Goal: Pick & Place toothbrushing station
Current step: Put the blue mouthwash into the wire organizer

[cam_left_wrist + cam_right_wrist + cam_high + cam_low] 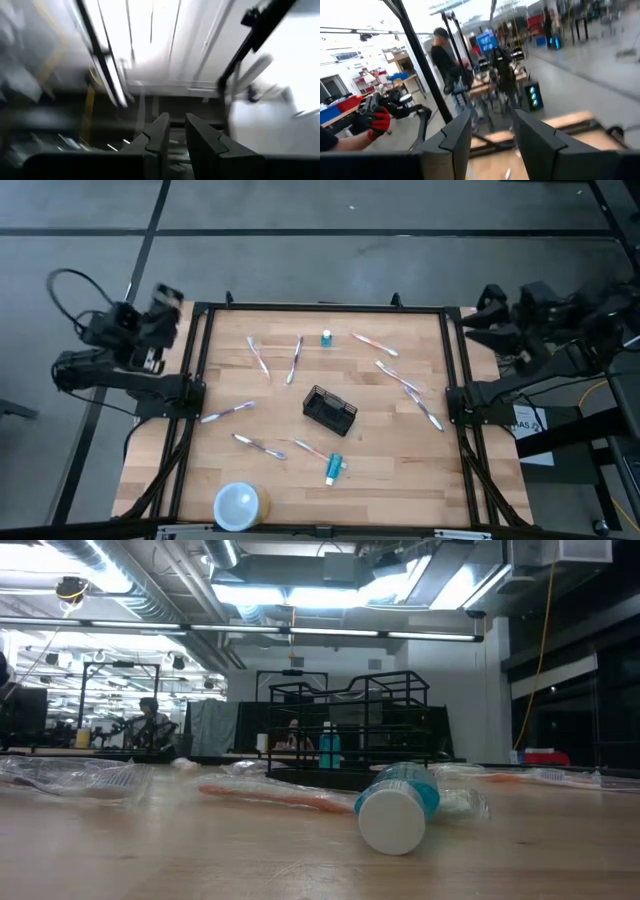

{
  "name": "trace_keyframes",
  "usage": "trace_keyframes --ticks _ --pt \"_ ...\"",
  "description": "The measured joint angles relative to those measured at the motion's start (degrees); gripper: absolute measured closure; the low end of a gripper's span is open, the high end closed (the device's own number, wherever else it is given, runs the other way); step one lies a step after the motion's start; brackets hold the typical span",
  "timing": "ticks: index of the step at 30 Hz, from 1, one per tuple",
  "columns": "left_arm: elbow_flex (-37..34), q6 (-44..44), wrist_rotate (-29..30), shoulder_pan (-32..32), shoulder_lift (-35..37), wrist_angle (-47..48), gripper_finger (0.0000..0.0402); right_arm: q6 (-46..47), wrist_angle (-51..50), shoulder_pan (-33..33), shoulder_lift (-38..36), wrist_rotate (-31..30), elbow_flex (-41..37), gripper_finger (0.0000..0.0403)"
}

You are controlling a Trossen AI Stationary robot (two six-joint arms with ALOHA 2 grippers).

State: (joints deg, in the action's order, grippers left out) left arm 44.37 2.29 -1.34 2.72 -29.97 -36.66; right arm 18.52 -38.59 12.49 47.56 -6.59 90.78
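Toothpaste tube, teal with a white cap, lies on its side close to the table's near edge, cap end toward the low camera. White round cup stands at the near left corner of the wooden table. Wrapped toothbrushes: two just inward of the near edge, one toward the left edge, two near the far edge, several along the right side. Toothbrushing station, a black mesh caddy with compartments, sits empty near the table's centre, apart from every brush. Small teal bottle stands upright near the far edge. Left gripper is raised off the table beyond the far left corner, jaws parted by a narrow gap, holding nothing. Right gripper is raised beyond the far right corner, jaws spread, empty. Person in dark clothing stands in the room beyond the table.
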Motion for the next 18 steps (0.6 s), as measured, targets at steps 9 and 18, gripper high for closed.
trace_keyframes --ticks 9,18 --pt "19.08 -3.66 -1.47 0.03 -11.72 13.77 0.0343 -1.40 7.48 -0.02 1.74 10.23 0.04 0.0252" --pt "25.92 2.57 -15.89 0.00 -17.32 20.33 0.0335 -1.00 17.82 -0.01 5.20 18.54 0.00 0.0252"
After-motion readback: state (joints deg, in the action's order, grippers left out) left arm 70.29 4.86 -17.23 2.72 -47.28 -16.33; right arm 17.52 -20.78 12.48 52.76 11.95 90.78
